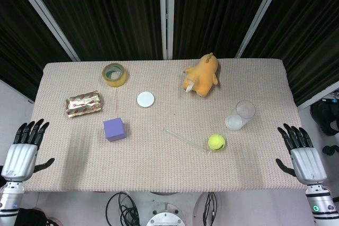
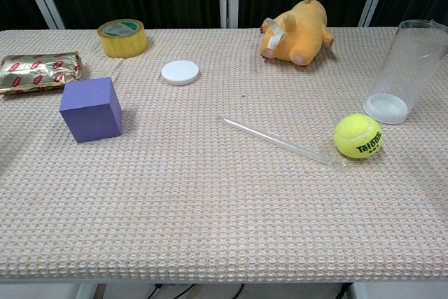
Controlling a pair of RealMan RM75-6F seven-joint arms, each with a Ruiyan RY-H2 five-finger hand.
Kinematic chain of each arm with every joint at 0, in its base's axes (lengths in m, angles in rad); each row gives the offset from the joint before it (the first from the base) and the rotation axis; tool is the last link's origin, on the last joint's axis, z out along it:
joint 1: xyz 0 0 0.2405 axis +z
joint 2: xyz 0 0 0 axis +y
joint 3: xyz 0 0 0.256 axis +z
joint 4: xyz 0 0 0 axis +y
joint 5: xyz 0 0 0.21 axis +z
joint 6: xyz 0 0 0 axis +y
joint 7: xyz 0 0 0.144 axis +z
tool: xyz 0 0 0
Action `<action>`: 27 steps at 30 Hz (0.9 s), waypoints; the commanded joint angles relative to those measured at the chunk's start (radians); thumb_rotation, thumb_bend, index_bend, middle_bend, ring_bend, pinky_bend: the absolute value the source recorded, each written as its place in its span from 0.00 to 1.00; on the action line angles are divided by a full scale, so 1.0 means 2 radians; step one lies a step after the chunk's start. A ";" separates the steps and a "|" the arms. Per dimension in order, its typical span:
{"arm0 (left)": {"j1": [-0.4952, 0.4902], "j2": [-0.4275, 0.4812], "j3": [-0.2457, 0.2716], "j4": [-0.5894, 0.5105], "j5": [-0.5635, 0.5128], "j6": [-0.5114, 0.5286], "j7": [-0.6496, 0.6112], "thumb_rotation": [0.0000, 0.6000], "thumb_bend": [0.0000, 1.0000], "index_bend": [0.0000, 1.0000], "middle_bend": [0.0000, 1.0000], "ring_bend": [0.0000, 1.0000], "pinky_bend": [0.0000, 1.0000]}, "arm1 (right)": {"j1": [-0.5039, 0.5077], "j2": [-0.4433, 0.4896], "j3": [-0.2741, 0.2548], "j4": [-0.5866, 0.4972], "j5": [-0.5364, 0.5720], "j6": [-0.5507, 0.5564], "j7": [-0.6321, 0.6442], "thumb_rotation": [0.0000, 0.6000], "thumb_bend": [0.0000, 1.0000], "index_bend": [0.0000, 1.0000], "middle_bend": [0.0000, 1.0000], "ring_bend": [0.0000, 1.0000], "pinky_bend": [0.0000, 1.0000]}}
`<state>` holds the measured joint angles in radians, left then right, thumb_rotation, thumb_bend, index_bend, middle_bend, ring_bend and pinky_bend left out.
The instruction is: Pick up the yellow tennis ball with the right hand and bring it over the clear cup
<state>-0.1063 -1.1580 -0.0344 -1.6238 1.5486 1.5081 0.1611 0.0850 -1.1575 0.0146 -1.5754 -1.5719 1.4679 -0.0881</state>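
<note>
Currently right hand [image 1: 302, 154] spread wide, empty, at table's edge. Yellow tennis ball [image 1: 216, 142] inward, about level with the fingers, clear cup [image 1: 240, 115] just beyond it. Likely risks: nudging ball rolling, knocking over cup, snagging clear straw [image 1: 185, 138] touching ball.

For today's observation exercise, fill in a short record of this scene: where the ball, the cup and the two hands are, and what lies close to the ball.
ball: yellow tennis ball on the table, untouched
cup: clear cup upright, just beyond the ball, on its right
near ball: clear straw lying flat, one end close to the ball
right hand: right hand at the table's right edge, fingers apart, holding nothing
left hand: left hand at the left edge, fingers apart, holding nothing
</note>
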 commanded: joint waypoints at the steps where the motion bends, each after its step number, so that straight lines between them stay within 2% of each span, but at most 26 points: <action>1: 0.000 0.001 0.001 -0.001 0.002 0.001 0.002 1.00 0.08 0.00 0.00 0.00 0.00 | 0.001 0.000 0.000 -0.002 -0.003 0.000 -0.002 1.00 0.17 0.00 0.00 0.00 0.00; 8: 0.002 0.004 0.003 -0.007 0.001 0.001 0.005 1.00 0.08 0.00 0.00 0.00 0.00 | 0.011 -0.004 -0.007 -0.009 -0.029 -0.004 -0.008 1.00 0.16 0.00 0.00 0.00 0.00; 13: 0.000 0.003 0.001 -0.010 -0.004 -0.004 0.007 1.00 0.08 0.00 0.00 0.00 0.00 | 0.032 -0.008 -0.012 -0.031 -0.055 -0.028 -0.034 1.00 0.16 0.00 0.00 0.00 0.00; 19: 0.001 -0.003 0.002 -0.002 -0.006 -0.004 0.001 1.00 0.08 0.00 0.00 0.00 0.00 | 0.076 -0.028 -0.003 -0.046 -0.049 -0.099 -0.074 1.00 0.16 0.00 0.00 0.00 0.00; 27: 0.007 -0.001 0.004 0.003 -0.004 0.005 -0.010 1.00 0.08 0.00 0.00 0.00 0.00 | 0.141 -0.082 0.027 -0.015 0.007 -0.197 -0.099 1.00 0.18 0.00 0.00 0.00 0.00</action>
<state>-0.0930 -1.1617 -0.0262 -1.6190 1.5401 1.5159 0.1429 0.3340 -1.2891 0.0484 -1.6248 -1.5916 1.1129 -0.2676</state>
